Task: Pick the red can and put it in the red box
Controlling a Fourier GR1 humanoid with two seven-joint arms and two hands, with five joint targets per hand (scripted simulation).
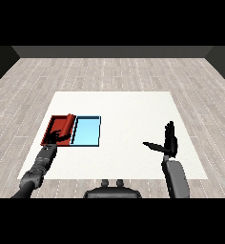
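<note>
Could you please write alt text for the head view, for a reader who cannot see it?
The robot's left hand holds a red can over the red tray, which lies beside a light blue tray on a white table. Its right hand hovers open at the right, fingers straight.

White table (128,105) on pale grey wood-plank floor (114,71); dark wall (114,51) behind.

Can (68,124) over left tray (51,125), beside right tray (87,131).

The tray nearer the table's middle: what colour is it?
Light blue tray, seen in the head view.
</note>
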